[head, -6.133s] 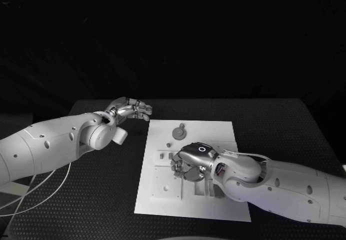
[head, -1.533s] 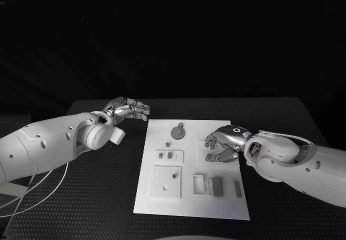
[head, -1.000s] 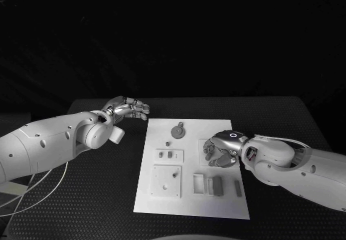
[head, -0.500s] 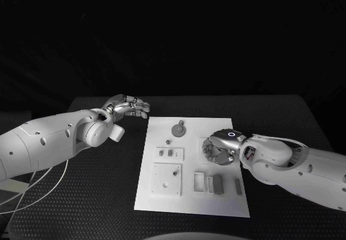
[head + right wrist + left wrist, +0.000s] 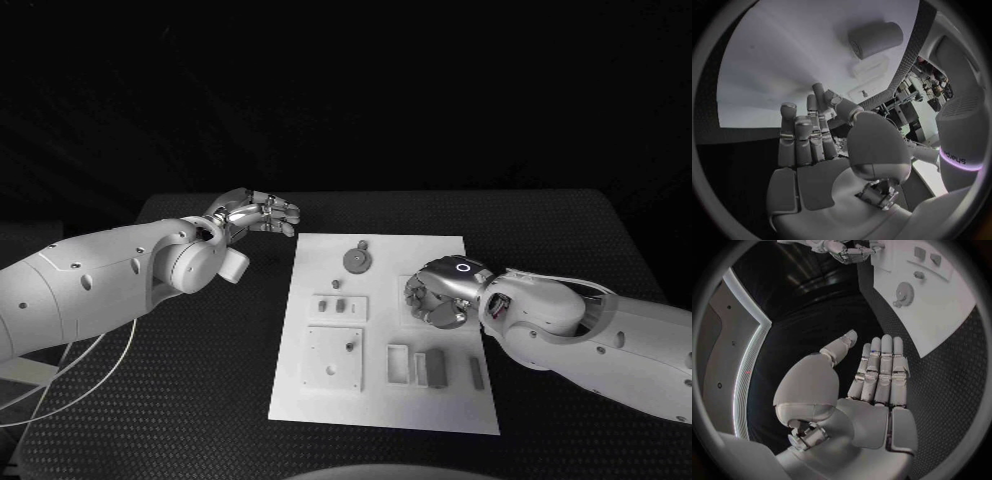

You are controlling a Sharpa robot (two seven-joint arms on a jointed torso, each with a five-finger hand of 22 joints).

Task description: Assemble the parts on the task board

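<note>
We are looking down at a black table (image 5: 173, 390) with the white task board (image 5: 433, 410) lying in the middle of it. We are keeping our left hand (image 5: 257, 216) off the board, above the table near the board's far left corner. In the left wrist view this hand (image 5: 870, 380) is flat, with its fingers (image 5: 881, 365) straight and side by side and the thumb a bit apart, and it is holding nothing. We are holding our right hand (image 5: 433, 298) low over the right side of the board, about halfway along it. Its fingers are pointing down at the board, and from above we cannot tell if they are touching it or pinching a part. In the right wrist view the fingers (image 5: 801, 137) are mostly straight and close together, and we are seeing a small grey peg held between them and the thumb. A round grey part (image 5: 356, 262) is lying near the board's far edge. Two small grey parts (image 5: 339, 307) are sitting in a little square to the left of our right hand. Two long grey parts (image 5: 437, 367) and two open white trays are lying side by side nearer to us, just past our right hand.
</note>
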